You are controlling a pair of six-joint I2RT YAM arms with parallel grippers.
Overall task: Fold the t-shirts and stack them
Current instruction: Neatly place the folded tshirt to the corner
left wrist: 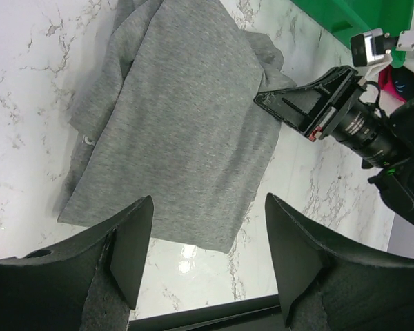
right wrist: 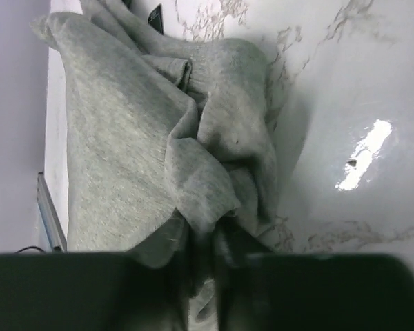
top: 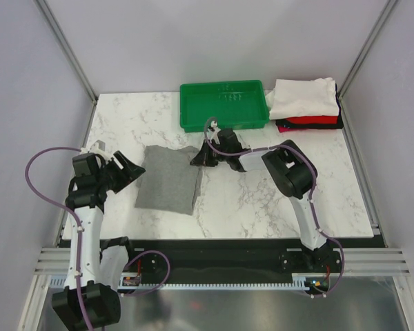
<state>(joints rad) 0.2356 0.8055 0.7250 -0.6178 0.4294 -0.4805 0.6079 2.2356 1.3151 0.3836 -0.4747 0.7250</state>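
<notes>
Because the right jaws pinch just a small bunch of the grey t-shirt (top: 169, 178) at its far right corner, mid worktop (top: 262, 207), the cloth may slip out when pulled. Left jaws stand wide open, empty.

Bare table (top: 248, 207) lies open right of the grey shirt (top: 167, 181); the green tray (top: 248, 124) blocks the far side

Overhead wide, wrists close, sharing grey shirt (top: 169, 178)
</notes>
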